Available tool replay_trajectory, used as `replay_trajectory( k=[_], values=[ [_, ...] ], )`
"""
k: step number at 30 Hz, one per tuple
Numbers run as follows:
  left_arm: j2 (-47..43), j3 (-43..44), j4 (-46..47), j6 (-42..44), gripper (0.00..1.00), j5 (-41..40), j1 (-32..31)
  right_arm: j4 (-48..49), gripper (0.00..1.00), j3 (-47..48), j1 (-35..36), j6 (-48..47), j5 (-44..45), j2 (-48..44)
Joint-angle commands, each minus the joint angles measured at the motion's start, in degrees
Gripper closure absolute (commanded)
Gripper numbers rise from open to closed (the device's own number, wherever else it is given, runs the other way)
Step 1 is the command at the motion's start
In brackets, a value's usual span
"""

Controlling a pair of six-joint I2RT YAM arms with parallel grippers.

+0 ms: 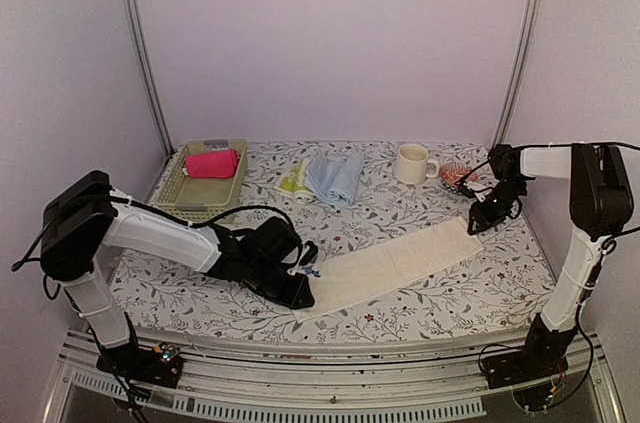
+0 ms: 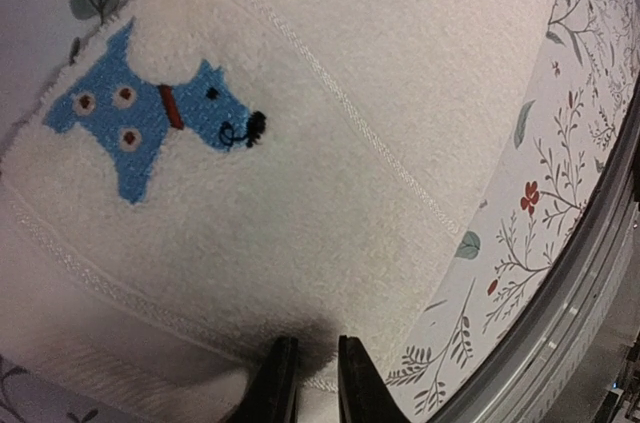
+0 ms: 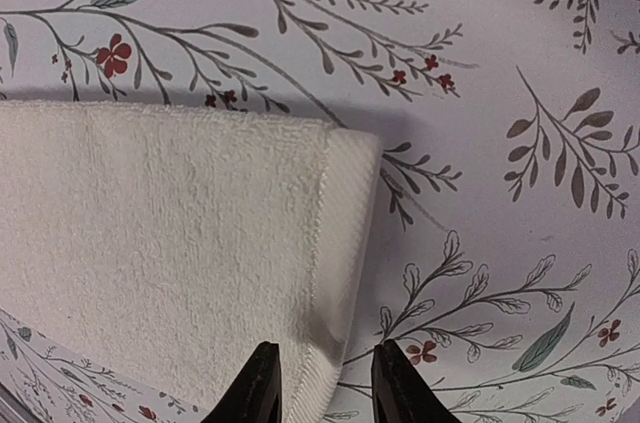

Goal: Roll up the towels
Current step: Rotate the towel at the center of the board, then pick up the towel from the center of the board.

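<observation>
With the left claw point(image 2: 310, 388) barely parted and the right claw point(image 3: 322, 383) open over the cream towel point(image 1: 400, 263), a snagging finger might have rumpled it.

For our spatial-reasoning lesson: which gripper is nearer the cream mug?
Right. The right gripper is at the far end of the white towel, close to the mug; the left gripper is at its near end.
</observation>
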Motion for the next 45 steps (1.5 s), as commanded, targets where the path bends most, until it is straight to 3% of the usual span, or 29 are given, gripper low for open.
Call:
replay_trajectory(
  k=[1,15,22,25,28,36,45],
  values=[
    [1.59,0.43,-2.01,0.57,0.84,-1.40,-0.51,0.22,0.66,1.65,-0.01,1.51,0.63,3.45],
    [0.29,0.51,-2.36,0.91,0.83,-3.81,-0.53,4.07,0.68,-2.18,2.67,2.61,12.26,7.63],
    [0.02,2.26,-3.31,1.84,0.83,-5.91,-0.51,3.62,0.76,-4.33,3.48,2.12,10.16,9.32],
    [-0.45,2.68,-3.77,2.13,0.83,-6.76,-0.46,4.18,0.88,-4.17,3.10,1.59,8.65,9.53],
    [-1.14,2.86,-3.93,2.47,0.81,-7.68,-0.53,1.32,0.96,-0.50,0.29,1.31,0.10,10.09],
    [-7.01,1.48,-2.75,2.95,0.65,-13.24,-0.45,-3.31,0.97,3.49,-1.94,0.51,-4.26,4.79],
    [-7.20,2.69,-4.62,5.56,0.64,-14.67,0.87,-9.15,0.97,6.97,-2.75,-0.46,-2.11,-0.01]
  ],
)
